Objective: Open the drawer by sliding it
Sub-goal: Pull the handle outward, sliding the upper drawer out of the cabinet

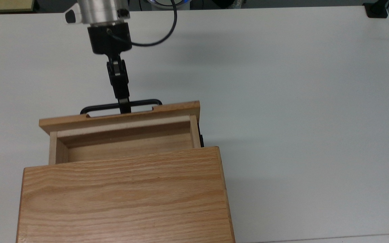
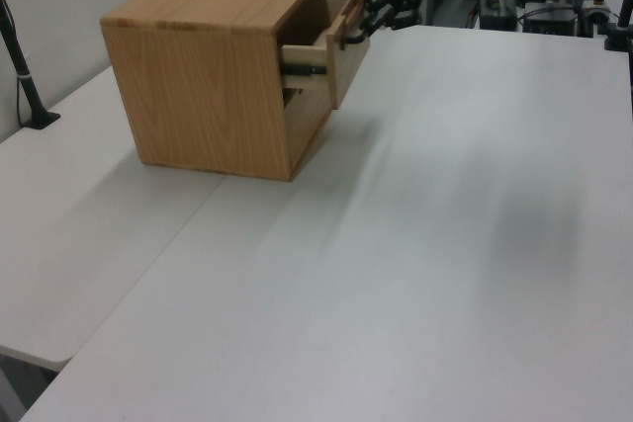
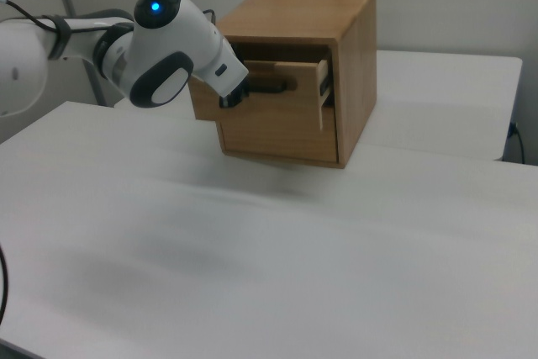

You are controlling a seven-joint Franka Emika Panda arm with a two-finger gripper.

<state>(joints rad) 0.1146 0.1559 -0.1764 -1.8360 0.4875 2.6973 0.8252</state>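
Drawer: the drawer (image 1: 123, 135) sticks partway out of the top of the wooden box (image 1: 123, 199), and you can see its bare inside.
Handle: a thin black bar (image 1: 100, 107) on the drawer's front.
Gripper: the gripper (image 1: 125, 106) pinches the bar near its middle, jaws squeezed tight on it.
Table: the box sits on a white table (image 1: 299, 101).
Arm: a white arm (image 3: 160, 44) reaches in from the right view's left.

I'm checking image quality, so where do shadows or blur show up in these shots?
Top view: the casing throws a soft shadow onto the table at the top view's right. Left view: faint smeared grey streaks on the tabletop. Right view: similar streaks under the arm.
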